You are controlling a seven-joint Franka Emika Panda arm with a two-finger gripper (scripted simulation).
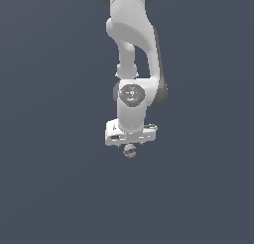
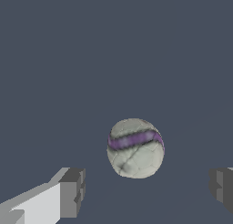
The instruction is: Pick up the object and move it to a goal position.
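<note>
The white arm (image 1: pixel 133 64) hung straight down over the plain grey-blue surface (image 1: pixel 49 188). In the exterior view, the ball (image 1: pixel 130 151) showed just below the gripper (image 1: pixel 130 145). In the wrist view, the ball (image 2: pixel 135 148), with its purple band, lay between 2 widely parted fingers (image 2: pixel 73 191), touching neither; the gripper (image 2: pixel 148 189) held nothing.

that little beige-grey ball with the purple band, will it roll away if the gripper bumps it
Probably yes: the small beige-grey ball with a purple band is round, so a nudge would likely roll it. Its curved sides could slip between the open gripper's flat fingers unless squeezed centrally.
</note>
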